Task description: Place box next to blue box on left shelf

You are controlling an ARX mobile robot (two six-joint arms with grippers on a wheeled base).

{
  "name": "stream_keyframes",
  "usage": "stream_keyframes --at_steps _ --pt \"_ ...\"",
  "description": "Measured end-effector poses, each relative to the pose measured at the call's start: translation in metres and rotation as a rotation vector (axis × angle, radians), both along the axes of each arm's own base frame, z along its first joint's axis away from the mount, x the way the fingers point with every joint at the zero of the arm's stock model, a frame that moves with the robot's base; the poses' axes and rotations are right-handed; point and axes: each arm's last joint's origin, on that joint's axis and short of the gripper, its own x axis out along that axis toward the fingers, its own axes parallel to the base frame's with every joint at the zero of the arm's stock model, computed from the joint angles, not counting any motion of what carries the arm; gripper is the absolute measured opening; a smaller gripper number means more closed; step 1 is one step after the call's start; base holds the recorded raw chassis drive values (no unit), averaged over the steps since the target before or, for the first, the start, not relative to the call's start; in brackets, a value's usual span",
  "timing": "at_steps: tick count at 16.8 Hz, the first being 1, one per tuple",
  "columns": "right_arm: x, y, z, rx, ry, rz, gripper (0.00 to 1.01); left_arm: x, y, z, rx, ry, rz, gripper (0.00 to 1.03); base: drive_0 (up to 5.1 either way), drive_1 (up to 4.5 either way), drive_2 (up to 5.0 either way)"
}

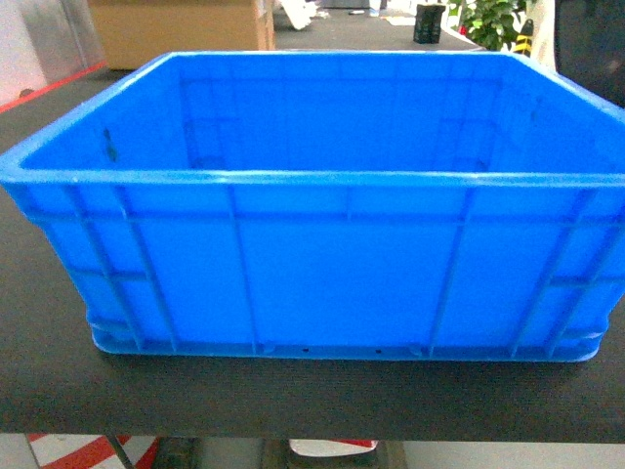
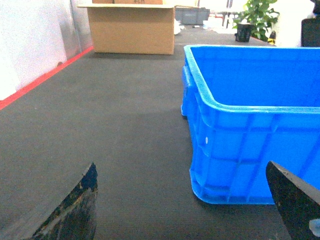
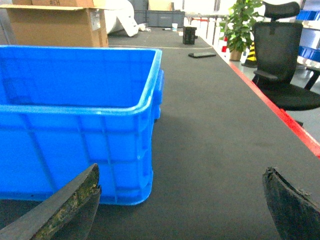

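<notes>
Both my left hand (image 2: pixel 182 200) and right hand (image 3: pixel 182 202) sit spread wide, empty, flanking the blue crate (image 1: pixel 322 264) on the table (image 2: pixel 115 135). My worry: uneven grips on those ribbed walls could tilt it and drop it.

Head view: close, level with and slightly above the large bright-blue ribbed plastic crate (image 1: pixel 322 274), facing its near wall. Left wrist view: low over the dark matte tabletop (image 2: pixel 110 140), looking forward past the crate's left corner. Right wrist view: mirrored, past the right corner. Shared by all: crate, tabletop, brown cardboard carton (image 3: pixel 55 25).
</notes>
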Motion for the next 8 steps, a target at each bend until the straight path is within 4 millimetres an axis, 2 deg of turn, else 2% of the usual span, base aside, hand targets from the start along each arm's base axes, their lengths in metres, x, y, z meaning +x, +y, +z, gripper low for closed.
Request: stream_keyframes --at_steps 8 --pt "0.0000 0.0000 0.0000 -0.001 0.000 0.000 0.98 0.0000 0.0000 0.0001 0.000 -0.001 0.001 0.98 0.0 0.00 0.0"
